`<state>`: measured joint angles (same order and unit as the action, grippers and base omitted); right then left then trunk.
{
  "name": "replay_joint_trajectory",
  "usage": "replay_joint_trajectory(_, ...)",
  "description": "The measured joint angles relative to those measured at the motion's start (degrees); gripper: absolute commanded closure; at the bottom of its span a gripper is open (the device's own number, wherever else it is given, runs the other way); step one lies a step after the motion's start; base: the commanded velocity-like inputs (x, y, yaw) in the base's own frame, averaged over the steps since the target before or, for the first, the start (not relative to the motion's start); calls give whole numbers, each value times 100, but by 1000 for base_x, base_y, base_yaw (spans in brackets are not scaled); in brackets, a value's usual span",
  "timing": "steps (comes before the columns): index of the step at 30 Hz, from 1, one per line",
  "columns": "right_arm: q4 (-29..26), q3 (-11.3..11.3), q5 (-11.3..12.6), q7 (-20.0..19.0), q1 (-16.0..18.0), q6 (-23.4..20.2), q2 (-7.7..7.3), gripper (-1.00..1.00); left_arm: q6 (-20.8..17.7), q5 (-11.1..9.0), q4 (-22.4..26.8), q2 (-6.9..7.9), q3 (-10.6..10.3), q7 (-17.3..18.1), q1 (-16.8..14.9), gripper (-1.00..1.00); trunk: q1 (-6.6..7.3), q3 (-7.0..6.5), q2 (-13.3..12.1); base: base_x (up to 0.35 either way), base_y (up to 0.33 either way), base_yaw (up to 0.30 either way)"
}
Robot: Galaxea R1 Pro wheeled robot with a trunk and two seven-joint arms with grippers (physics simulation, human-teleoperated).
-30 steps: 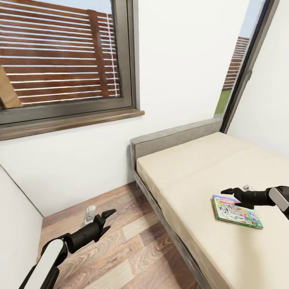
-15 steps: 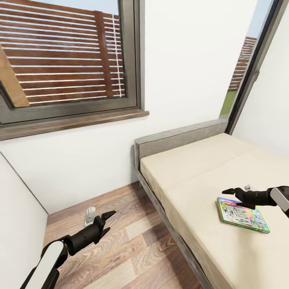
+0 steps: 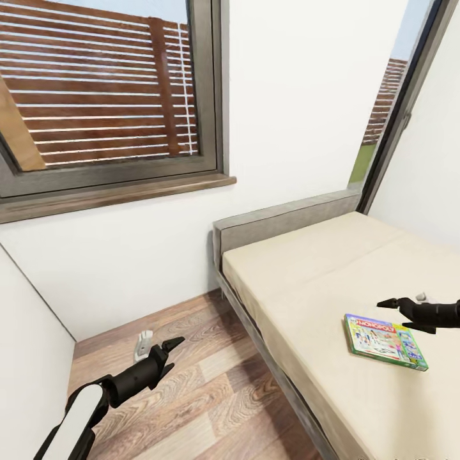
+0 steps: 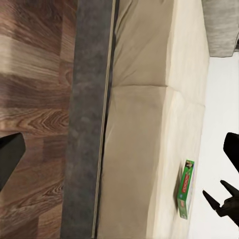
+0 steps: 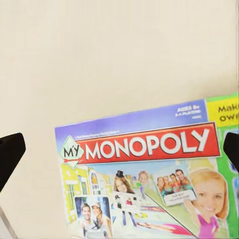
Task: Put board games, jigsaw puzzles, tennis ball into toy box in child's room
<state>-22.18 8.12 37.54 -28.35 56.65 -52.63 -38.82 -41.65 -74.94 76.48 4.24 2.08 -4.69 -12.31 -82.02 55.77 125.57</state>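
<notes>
One board game (image 3: 385, 340), a green-edged "My Monopoly" box, lies flat on the beige bed (image 3: 306, 281). My right gripper (image 3: 395, 313) hovers open just above the box's far right corner, nothing between its fingers. The right wrist view looks straight down on the box (image 5: 144, 169), with the fingertips (image 5: 10, 154) spread wide on either side of it. My left gripper (image 3: 171, 353) hangs open over the wood floor, left of the bed and far from the game. The left wrist view shows the game box (image 4: 185, 189) edge-on near the bed's far side.
The bed's grey headboard (image 3: 287, 220) stands against the white wall to the right of a large window (image 3: 102, 96). A small white-grey object (image 3: 143, 340) lies on the floor near the left gripper. A white panel (image 3: 25, 358) borders the floor at left.
The view shifted slightly at first. My right gripper has pulled back to the right, off the game's far-left corner to above its far right corner. The left arm has barely moved.
</notes>
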Motion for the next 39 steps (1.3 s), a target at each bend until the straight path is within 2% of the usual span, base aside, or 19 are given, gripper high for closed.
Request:
replay_joint_trajectory(4, 0, 16, 0, 6, -3, -3, -36, -100, 5, 290, -1, -18, -3, 5, 0, -100, 0, 0, 0, 0, 0, -192)
replay_joint_trajectory(8, 0, 31, 2, 8, -6, -13, -15, -100, 7, 387, -1, -24, -3, 7, 0, -100, 0, 0, 0, 0, 0, -246)
replay_joint_trajectory(18, 2, 41, -5, 18, -20, -18, 132, -100, 8, 433, 0, -27, -3, 8, -1, -100, 0, 0, 0, 0, 0, -177)
replay_joint_trajectory(31, 12, 68, -35, 37, -42, -27, 404, -100, 8, 396, 1, -28, 5, 8, -1, -100, 0, 0, 0, 0, 0, -32)
replay_joint_trajectory(39, 33, 91, -43, 53, -44, -9, 476, -100, 8, 392, 1, -28, 6, 8, -1, -100, 0, 0, 0, 0, 0, -5)
